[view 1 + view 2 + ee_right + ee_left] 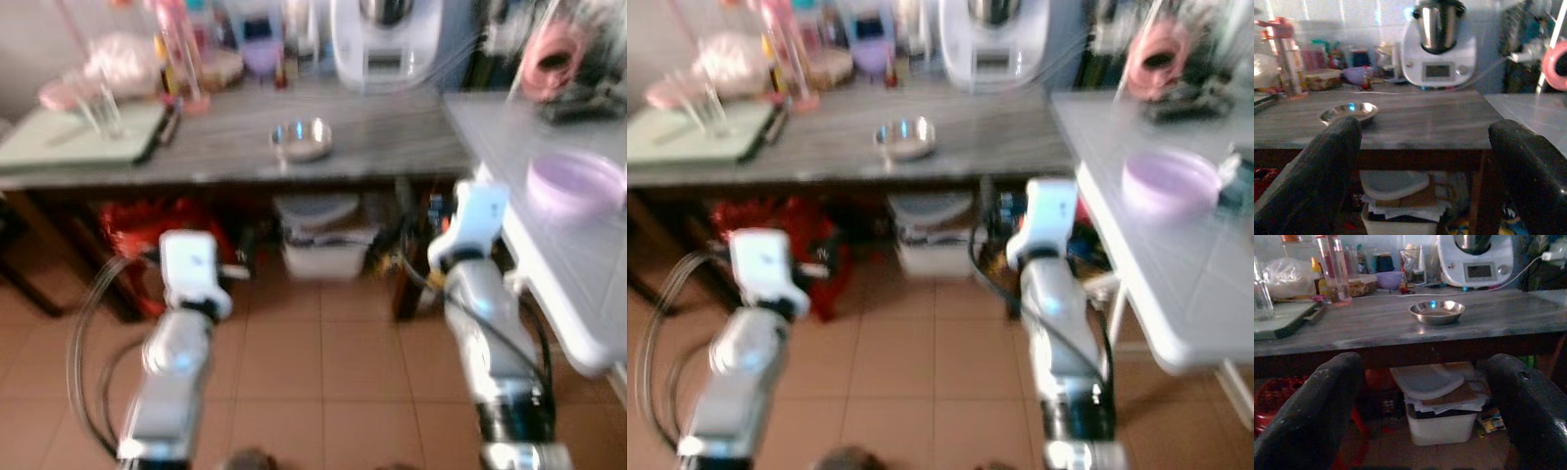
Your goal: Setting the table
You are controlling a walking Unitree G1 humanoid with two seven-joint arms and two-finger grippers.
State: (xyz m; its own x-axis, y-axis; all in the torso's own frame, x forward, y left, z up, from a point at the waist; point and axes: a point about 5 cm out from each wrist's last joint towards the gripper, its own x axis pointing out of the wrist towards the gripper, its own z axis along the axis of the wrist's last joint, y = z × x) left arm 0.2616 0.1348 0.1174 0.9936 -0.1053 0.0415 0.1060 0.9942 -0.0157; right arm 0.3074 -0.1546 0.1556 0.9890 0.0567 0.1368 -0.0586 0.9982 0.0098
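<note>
A small steel bowl (301, 139) sits alone near the middle of the grey counter (392, 147). On the white table (549, 264) to the right stands a lilac bowl (575, 183). Both silver arms are raised over the tiled floor, short of the counter's front edge. In the left wrist view, my left gripper (1425, 401) is open, its black fingers (1317, 411) spread wide, with the steel bowl (1437, 312) ahead above them. My right gripper (1425, 166) is open as well and holds nothing. The steel bowl (1349, 112) lies off to its left.
A green tray (69, 137) with a clear glass (106, 113) lies at the counter's left end. Bottles, jars and a white kitchen machine (387, 39) line the back. Under the counter are a white bin (318, 240) and a red basket (147, 225). Both eye views are blurred.
</note>
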